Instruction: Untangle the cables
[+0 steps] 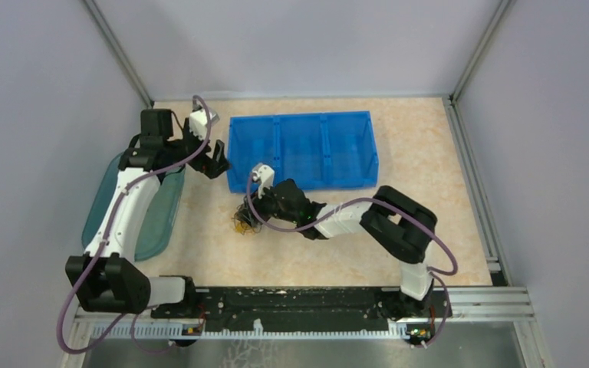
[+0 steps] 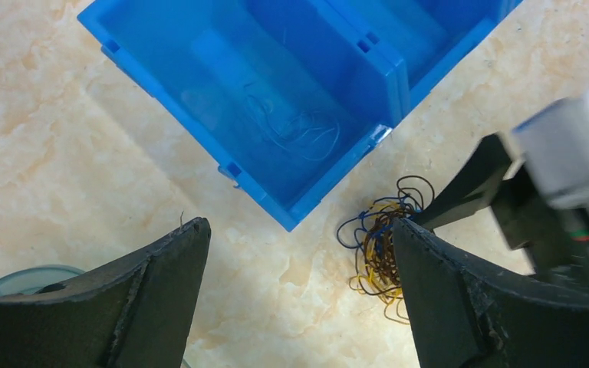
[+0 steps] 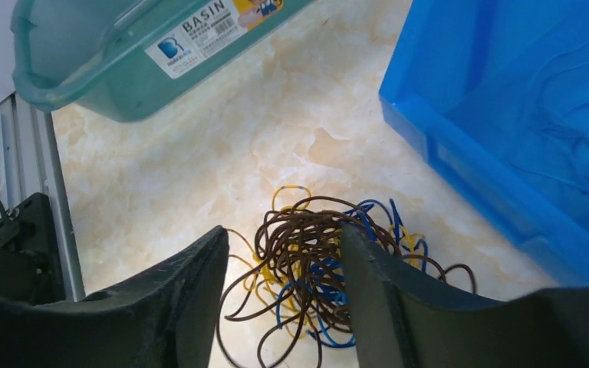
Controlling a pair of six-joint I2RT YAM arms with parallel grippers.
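One tangle of cables (image 1: 245, 222) (image 3: 307, 268) is shown on the marbled table (image 1: 429, 153), just in front of the left near corner of one blue bin (image 1: 299, 149) divided into three compartments. Thin curly wires in three colours, dark brown, yellow-orange and blue, are knotted into a single loose clump. Faint loops of blue wire (image 2: 291, 126) are seen in the bin's left end compartment; their number cannot be told. One teal basin (image 1: 134, 207) is seen at the left, its label (image 3: 199, 31) reading "BASIN". The left gripper (image 1: 208, 157) (image 2: 297, 230) is held with jaws wide apart and empty. The right gripper (image 1: 257, 211) (image 3: 284, 234) is spread over the tangle, nothing clamped.
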